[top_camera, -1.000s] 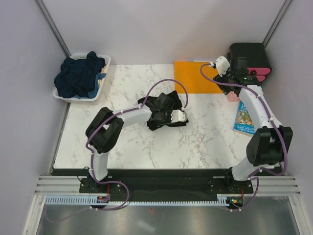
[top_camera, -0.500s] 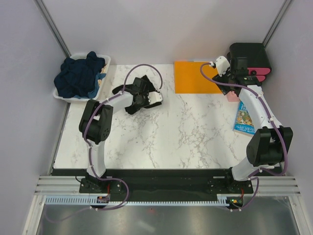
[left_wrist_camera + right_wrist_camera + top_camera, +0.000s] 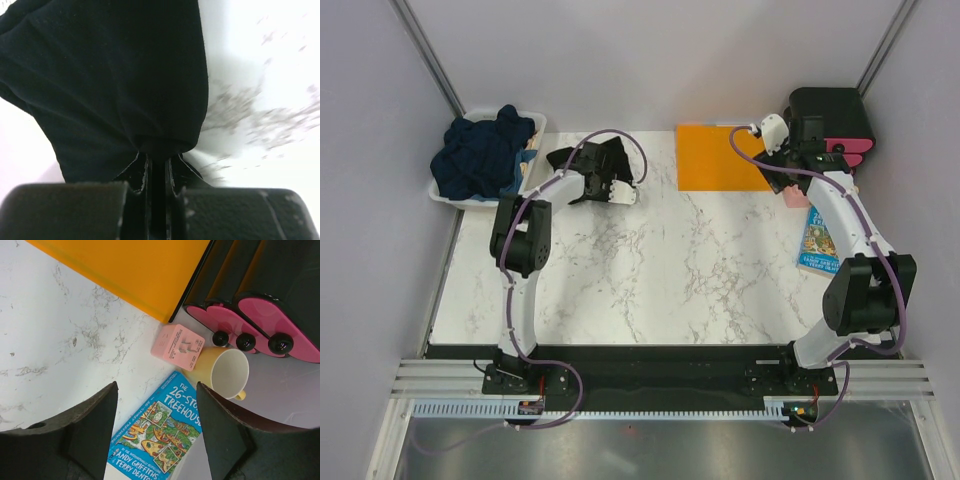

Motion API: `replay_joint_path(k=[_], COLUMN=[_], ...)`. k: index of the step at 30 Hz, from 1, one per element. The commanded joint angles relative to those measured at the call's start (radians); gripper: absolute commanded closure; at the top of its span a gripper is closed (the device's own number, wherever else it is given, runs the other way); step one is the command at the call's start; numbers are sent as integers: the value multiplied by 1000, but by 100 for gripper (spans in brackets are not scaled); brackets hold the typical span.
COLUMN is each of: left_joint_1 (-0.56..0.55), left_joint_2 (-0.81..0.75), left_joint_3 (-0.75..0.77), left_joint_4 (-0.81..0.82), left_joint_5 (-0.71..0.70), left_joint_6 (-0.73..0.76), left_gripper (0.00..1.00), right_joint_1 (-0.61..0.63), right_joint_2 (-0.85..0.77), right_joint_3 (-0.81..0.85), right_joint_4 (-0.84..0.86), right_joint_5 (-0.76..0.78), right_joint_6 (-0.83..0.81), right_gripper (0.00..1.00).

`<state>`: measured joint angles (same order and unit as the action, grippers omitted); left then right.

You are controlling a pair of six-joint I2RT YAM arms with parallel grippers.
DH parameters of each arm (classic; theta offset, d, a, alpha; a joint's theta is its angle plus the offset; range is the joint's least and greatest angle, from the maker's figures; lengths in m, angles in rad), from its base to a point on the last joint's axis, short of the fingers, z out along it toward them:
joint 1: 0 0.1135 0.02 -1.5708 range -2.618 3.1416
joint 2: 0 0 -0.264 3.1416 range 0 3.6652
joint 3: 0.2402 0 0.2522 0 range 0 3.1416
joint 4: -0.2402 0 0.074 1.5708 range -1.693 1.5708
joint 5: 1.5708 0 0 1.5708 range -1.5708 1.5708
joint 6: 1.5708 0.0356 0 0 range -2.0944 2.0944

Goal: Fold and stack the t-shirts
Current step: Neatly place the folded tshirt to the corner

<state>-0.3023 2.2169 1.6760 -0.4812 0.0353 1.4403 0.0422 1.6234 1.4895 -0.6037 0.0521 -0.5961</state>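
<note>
Left pincer (image 3: 156, 159) is pressed tight on a bunched fold of the black t-shirt (image 3: 115, 75), crumpled at the far-left of the surface (image 3: 700, 270), just beside the bin (image 3: 470, 202) of navy t-shirts (image 3: 480, 155). It's soft, light, floppy cloth that will sag from a single pinch. A shoulder or hem corner would grip better, though I can't tell which part is held. Right pincer (image 3: 156, 390) is spread and empty above the book (image 3: 155, 435).

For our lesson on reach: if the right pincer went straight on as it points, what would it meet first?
Likely the book, its corner showing within the open right pincer; depth is unclear.
</note>
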Motion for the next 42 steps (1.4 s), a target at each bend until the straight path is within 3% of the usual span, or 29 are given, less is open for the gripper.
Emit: replay_joint_path(k=[1,4,9,14,21,23,25,27,30,31,38,41,42], left_joint_1=[66,106,155,192,193,189,184,178,172,172,149,138,137], left_joint_2=[75,98,150,174,149,110,40,-6,-98,-153,-380,-485,-506], left_joint_3=[62,91,204,217,199,119,50,-45,-152,-183,-375,-340,-317], left_joint_4=[-50,-34,-22,-8,10,45,67,84,92,101,168,164,149], left_joint_5=[-32,-22,14,66,138,163,193,202,225,235,242,233,238], left_joint_6=[256,360,394,500,459,428,419,425,408,411,301,41,-168], left_gripper=[98,98,98,98,98,83,53,51,19,2,1,1,1], right_joint_1=[4,4,8,19,35,36,36,36,38,36,36,38,44], right_joint_2=[18,32,49,69,98,104,113,118,121,121,109,81,58], right_joint_3=[40,46,71,81,115,120,123,123,124,124,114,91,81], right_joint_4=[-2,-8,-18,-24,-34,-36,-34,-33,-33,-33,-28,-48,-60], right_joint_5=[-17,-21,-18,-17,5,3,6,6,3,3,-18,-49,-85], right_joint_6=[28,30,38,45,38,36,36,32,27,24,28,30,27], right_gripper=[28,28,29,28,29,28,28,28,28,28,28,27,27])
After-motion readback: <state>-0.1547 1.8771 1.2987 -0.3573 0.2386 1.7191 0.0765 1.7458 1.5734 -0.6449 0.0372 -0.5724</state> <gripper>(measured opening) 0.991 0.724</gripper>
